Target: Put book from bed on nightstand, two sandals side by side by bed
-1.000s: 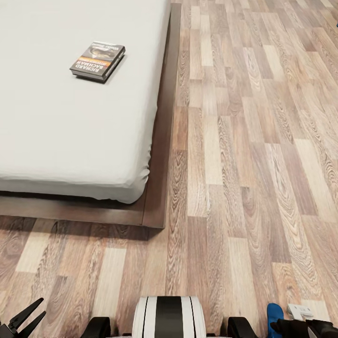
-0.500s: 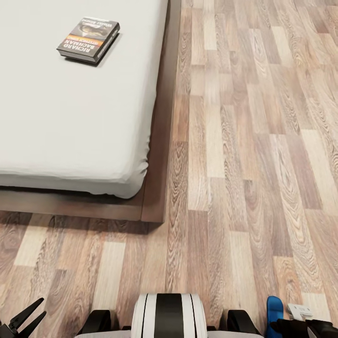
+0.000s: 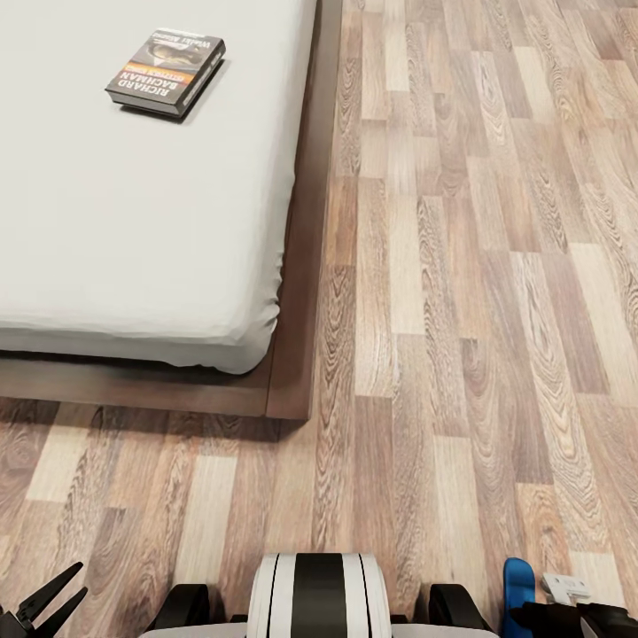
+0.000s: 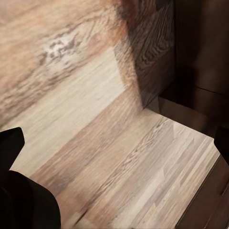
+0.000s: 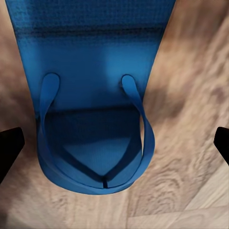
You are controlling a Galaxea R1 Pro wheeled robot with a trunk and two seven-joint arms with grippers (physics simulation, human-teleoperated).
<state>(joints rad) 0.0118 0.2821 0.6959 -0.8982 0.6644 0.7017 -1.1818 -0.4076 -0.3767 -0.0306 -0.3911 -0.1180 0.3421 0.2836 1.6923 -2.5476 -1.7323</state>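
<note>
Right tool (image 5: pixel 114 143) hangs with its fingers spread wide over a blue sandal (image 5: pixel 93 95) on the wood floor (image 3: pixel 461 266). Left tool (image 3: pixel 40 602) (low, near the floor) is also spread. Book (image 3: pixel 166 71) lies flat on the bed (image 3: pixel 133 221).

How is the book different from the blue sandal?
The book lies up on the bed's pale mattress; the sandal is down at the wood floor, by the right gripper.
The book is dark, with orange and white bands and lettering; the sandal is plain bright blue.
The book is a closed block; the sandal has looping toe straps.
Both are small beside the bed.
</note>
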